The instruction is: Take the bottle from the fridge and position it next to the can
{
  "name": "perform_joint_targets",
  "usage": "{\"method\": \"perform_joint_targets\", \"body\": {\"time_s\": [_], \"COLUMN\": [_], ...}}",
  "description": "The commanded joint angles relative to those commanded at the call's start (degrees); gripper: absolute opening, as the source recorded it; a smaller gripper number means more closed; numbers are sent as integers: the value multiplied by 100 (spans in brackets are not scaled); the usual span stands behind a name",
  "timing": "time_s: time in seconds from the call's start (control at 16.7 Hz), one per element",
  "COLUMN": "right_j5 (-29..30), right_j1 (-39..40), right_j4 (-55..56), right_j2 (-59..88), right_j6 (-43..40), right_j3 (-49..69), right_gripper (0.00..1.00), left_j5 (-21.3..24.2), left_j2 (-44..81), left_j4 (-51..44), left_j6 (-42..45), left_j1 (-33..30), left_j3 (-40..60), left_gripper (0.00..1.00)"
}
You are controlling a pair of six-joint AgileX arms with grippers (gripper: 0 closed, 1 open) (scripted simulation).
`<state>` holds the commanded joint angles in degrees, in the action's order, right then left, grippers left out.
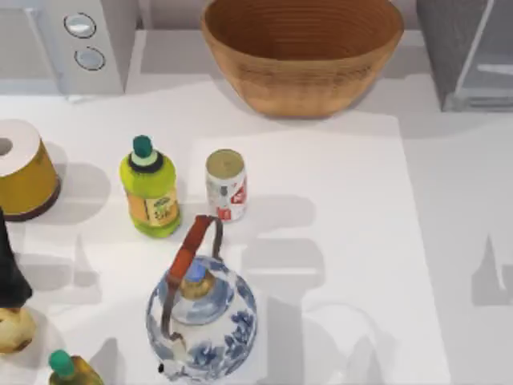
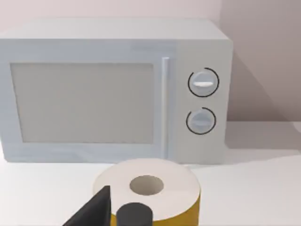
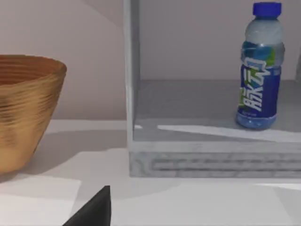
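The bottle (image 3: 260,70), clear pale blue with a blue cap and a blue-and-green label, stands upright on the floor of the open fridge (image 3: 211,160). In the top view the grey fridge (image 1: 461,56) is at the back right corner. The small white can (image 1: 225,184) with red markings stands upright on the table, left of centre. A dark part of my right gripper (image 3: 94,209) sits low in the right wrist view, well short of the fridge. A dark part of my left gripper (image 2: 94,209) is close to a yellow cylinder (image 2: 150,197).
A large woven bowl (image 1: 300,56) stands at the back centre, left of the fridge. A white microwave (image 1: 72,40) is at the back left. Beside the can stands a yellow-green bottle (image 1: 149,188). In front of it sits a blue-and-white teapot (image 1: 200,317). A dark object (image 1: 10,265) is at the left edge.
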<state>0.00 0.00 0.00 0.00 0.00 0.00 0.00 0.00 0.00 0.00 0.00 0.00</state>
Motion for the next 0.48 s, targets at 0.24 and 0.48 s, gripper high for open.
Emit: {"method": "perform_joint_targets", "body": {"time_s": [0.24,0.48], "right_j5": [-29,-194], "right_j1": [-33,-221], "right_j4": [133,882], "right_j2": [176,1260], "right_j6": [-2,-10], "right_j3": [120,794], "right_gripper": [100,100], "left_j5": [0,0], "left_j2": [0,0], "left_j4": [0,0], "left_j6": [0,0], "left_j1": [0,0], "left_j3": [0,0], "left_gripper": [100,100]}}
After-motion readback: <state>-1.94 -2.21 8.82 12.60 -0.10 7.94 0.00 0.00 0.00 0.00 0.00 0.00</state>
